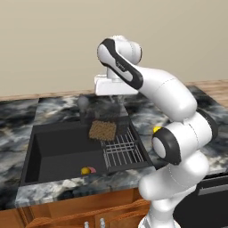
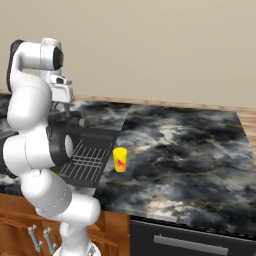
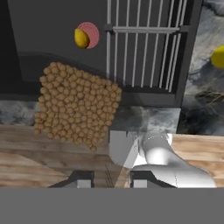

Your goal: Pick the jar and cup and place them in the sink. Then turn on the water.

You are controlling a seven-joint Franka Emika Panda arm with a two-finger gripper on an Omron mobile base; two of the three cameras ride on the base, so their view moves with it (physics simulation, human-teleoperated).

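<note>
Overall, the sink (image 1: 67, 151) occupied the left part of the dark marbled counter (image 2: 190, 150), its black basin recessed and its wire rack (image 1: 122, 149) laid across the right end. On the basin floor near the front wall lay a small yellow-and-pink blob (image 1: 87, 170), well apart from the rack. Above the far part of the basin, just left of the rack, the jar (image 1: 103, 130) was seen as a brown grainy block. In the hand view the jar (image 3: 76, 107) sat between the fingertips, its brown contents off to the left.

The gripper (image 1: 109, 104) hung over the far edge of the sink, pointing down, near the faucet (image 3: 153, 153). Its fingers stood apart with a modest gap; the jar was held between them. The jar hung clear of the basin floor.

Further right, the cup (image 2: 119, 159) stood upright on the counter just beside the right rim of the sink, its red mark facing the right base camera. The arm hid most of the cup (image 1: 156, 129) in the left base view.
</note>
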